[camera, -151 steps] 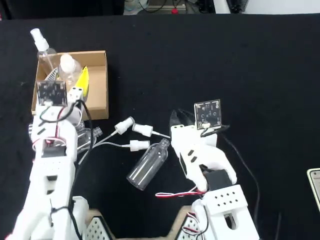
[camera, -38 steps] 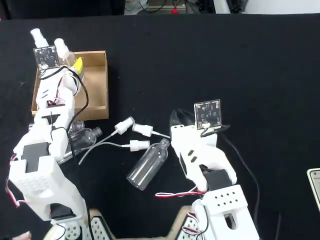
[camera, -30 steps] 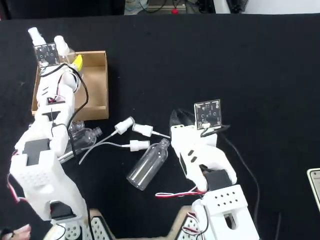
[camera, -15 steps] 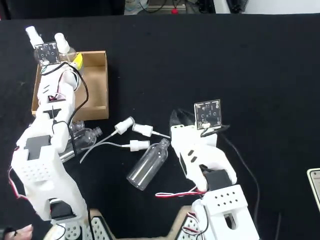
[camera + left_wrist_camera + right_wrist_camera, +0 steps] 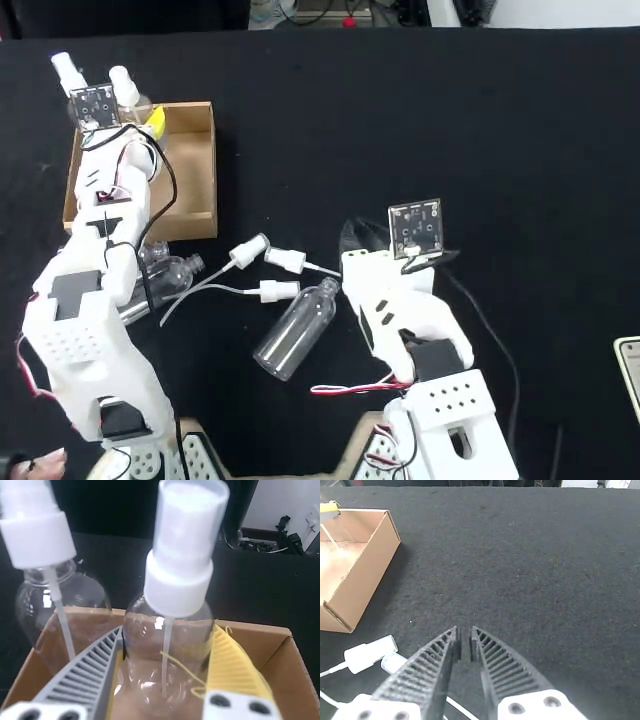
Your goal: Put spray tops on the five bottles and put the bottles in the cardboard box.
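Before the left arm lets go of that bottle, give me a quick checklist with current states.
1. Spray top seated on the held bottle: ok.
2. Left gripper shut on the held bottle, one finger on each side: ok.
3. Held bottle inside the cardboard box walls: ok.
4. Bottle base resting on the box floor: cannot tell.
5. Second bottle, capped, upright beside it in the box: ok.
6. Right gripper holding nothing, away from the box: ok.
7. All bottles done: not ok. Uncapped bottle and loose spray tops lie on the table.
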Available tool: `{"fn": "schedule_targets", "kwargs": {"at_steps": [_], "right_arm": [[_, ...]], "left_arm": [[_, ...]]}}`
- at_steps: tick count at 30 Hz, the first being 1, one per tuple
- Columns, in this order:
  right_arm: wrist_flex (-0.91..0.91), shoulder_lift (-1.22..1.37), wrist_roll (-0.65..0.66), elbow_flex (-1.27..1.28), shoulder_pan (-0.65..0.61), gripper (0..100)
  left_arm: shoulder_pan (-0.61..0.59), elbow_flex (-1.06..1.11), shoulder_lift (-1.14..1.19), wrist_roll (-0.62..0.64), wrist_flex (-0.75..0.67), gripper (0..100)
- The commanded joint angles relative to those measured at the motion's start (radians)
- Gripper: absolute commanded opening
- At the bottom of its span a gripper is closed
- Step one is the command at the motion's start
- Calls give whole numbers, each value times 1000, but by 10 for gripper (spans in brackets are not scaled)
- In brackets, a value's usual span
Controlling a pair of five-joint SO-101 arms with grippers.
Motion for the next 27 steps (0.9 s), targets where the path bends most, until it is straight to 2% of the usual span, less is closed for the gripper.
{"fn": "schedule_targets", "kwargs": {"at_steps": [1, 23, 27], "right_arm": [[-32, 2, 8, -8, 11, 43], [-32, 1, 8, -8, 11, 43], [-32, 1, 8, -8, 11, 43]], "left_arm": [[10, -47, -8, 0, 2, 219], [10, -47, -6, -2, 6, 220], [10, -47, 0, 2, 9, 309]]}}
